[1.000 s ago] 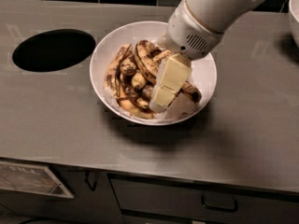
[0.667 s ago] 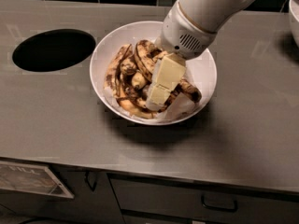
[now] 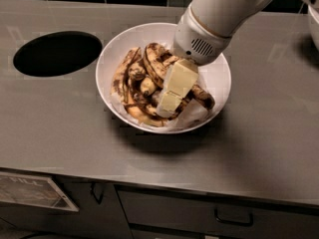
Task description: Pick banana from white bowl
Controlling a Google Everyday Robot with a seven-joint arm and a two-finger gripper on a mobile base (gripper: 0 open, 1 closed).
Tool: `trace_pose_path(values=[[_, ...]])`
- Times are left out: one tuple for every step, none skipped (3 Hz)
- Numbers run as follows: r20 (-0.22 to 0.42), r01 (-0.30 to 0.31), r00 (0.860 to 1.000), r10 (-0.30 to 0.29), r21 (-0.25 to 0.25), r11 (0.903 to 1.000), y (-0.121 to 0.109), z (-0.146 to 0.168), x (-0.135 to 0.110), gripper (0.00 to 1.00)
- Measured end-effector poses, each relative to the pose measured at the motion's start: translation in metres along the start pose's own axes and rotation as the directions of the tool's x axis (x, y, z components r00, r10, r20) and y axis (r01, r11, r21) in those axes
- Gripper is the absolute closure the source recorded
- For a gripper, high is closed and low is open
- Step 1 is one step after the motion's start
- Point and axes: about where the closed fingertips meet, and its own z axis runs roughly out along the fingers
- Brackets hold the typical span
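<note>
Cream claw over brown-streaked yellow banana, white bowl; grey counter.

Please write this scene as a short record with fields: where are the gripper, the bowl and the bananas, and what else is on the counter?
gripper: lowered into the bowl, over the right half of the banana pile
white bowl: middle of the counter, lined with white paper
banana: longest one, curved along the pile's left side, not under the gripper
other bananas: shorter, spotted, heaped in the middle
counter: grey, with a round dark hole at left
far right edge: part of another white vessel
</note>
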Motion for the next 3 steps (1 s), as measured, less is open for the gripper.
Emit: trace_pose_path(values=[[-0.010, -0.024, 1.000, 0.024, 0.013, 0.9996, 0.0018, -0.0040, 0.0069, 0.10], [-0.011, -0.021, 1.000, 0.022, 0.013, 0.9997, 0.0033, -0.0047, 0.0063, 0.18], [-0.011, -0.021, 1.000, 0.022, 0.013, 0.9997, 0.0033, -0.0047, 0.0063, 0.19]])
